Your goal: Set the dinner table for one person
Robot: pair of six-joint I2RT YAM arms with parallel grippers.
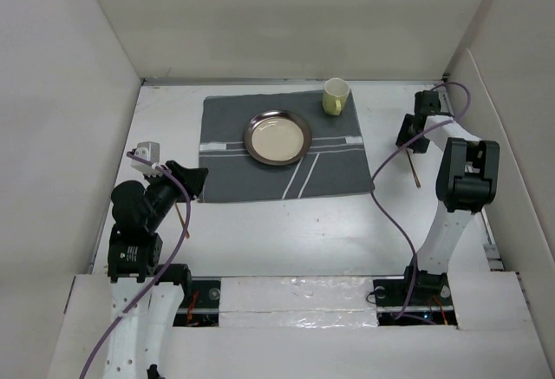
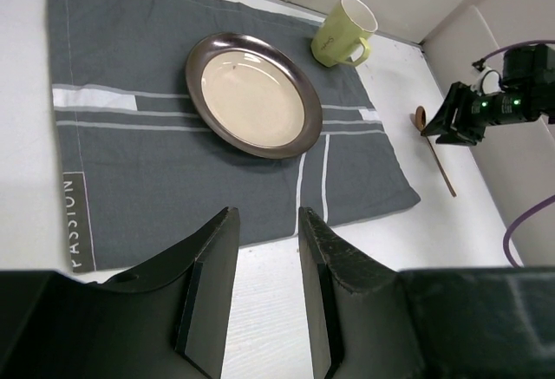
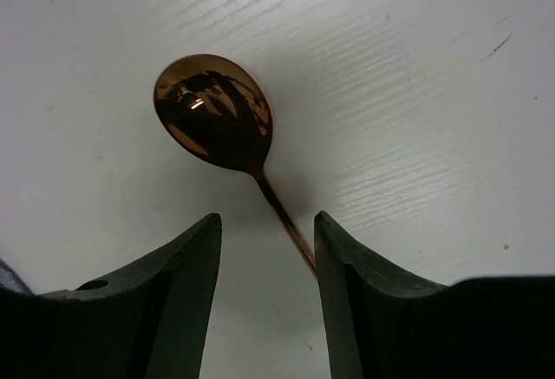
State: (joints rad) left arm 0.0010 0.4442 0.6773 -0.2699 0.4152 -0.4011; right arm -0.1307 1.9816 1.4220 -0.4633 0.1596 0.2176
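A dark grey striped placemat [image 1: 286,149] lies on the white dinner table [image 1: 295,231]. On it sit a dark-rimmed cream plate [image 1: 277,136] and, at its far right corner, a yellow-green cup [image 1: 336,96]. A copper spoon [image 3: 212,110] lies flat on the table right of the mat. My right gripper [image 3: 267,218] is open just over its handle, which runs close to the right finger. My left gripper [image 2: 268,212] hovers open near the mat's front left edge with nothing between its fingers. The left wrist view also shows the spoon [image 2: 438,160] and the plate [image 2: 253,94].
White panel walls [image 1: 69,93] close in the table on the left, back and right. A thin copper-coloured utensil [image 1: 181,219] lies on the table beside the left arm. A purple cable [image 1: 390,214] trails from the right arm over the table.
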